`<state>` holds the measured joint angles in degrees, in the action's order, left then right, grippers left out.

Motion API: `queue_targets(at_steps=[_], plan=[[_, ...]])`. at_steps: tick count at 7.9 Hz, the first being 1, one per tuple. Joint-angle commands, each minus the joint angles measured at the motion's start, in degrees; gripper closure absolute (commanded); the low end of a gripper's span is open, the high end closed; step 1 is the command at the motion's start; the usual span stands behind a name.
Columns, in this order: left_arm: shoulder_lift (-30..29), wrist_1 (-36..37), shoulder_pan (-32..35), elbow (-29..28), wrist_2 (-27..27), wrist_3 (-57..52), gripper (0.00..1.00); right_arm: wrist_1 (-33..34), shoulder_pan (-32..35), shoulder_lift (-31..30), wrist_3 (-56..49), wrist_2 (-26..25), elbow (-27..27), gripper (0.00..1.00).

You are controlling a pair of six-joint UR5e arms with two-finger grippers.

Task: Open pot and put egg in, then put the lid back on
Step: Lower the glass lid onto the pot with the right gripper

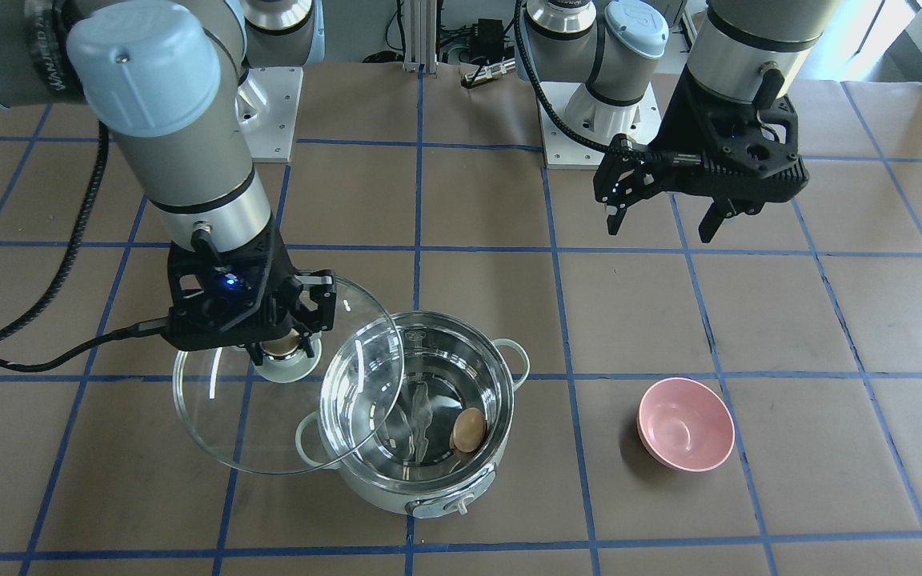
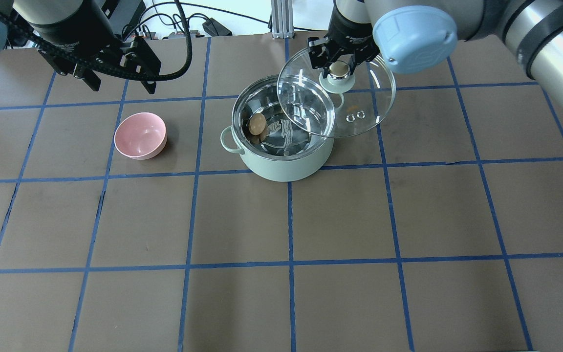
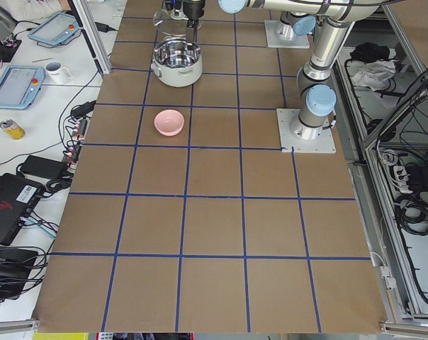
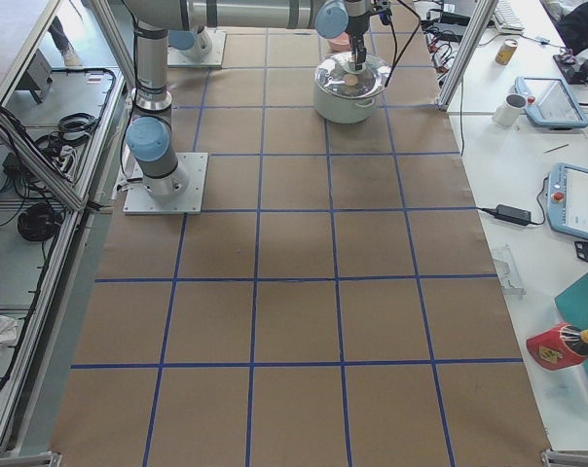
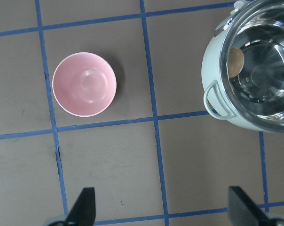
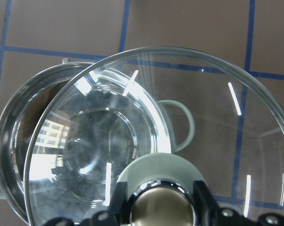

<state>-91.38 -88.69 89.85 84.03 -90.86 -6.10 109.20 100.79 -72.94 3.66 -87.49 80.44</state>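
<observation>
Hanging above the bench, the lid is held by its round beige knob in the right claw, whose fingers are clenched on either side of that knob. The glass disc is carried roughly level and is set off to the robot's right of the pot, so that only one edge of it overlaps the pot's mouth and most of the steel inside is left uncovered. Whether the glass touches the rim cannot be told. The pot is stood upright on the bench, with its control dial turned away from the robot and a loop handle on each side. The egg is seen inside the pot, lying on the shiny floor close against the wall on the side nearer the pink bowl. That bowl is placed upright on the bench, apart from the pot on the robot's left. The left claw is held high over the bench, well apart from the pot, with its fingers spread wide and nothing gripped between them; both the bowl and the pot are seen below it in its wrist view.
</observation>
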Motion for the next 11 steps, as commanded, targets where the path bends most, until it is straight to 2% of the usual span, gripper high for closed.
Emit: queue_targets(at_steps=[1,2,5,11], plan=[[1.2,-2.54,-0.2,0.34,-0.38,-0.84,0.0,1.62,4.5,4.1,5.99,0.83,-2.82,1.0],[1.11,-2.36,-0.28,0.87,-0.37,-0.85,0.0,3.63,5.46,5.86,6.26,0.92,-2.91,1.0],[1.11,-2.54,-0.29,1.05,-0.38,-0.76,0.0,4.0,7.05,7.72,8.02,2.22,-2.83,1.0],[1.2,-2.8,0.33,1.23,-0.64,0.03,0.0,4.18,7.32,8.33,8.29,3.21,-2.21,1.0]])
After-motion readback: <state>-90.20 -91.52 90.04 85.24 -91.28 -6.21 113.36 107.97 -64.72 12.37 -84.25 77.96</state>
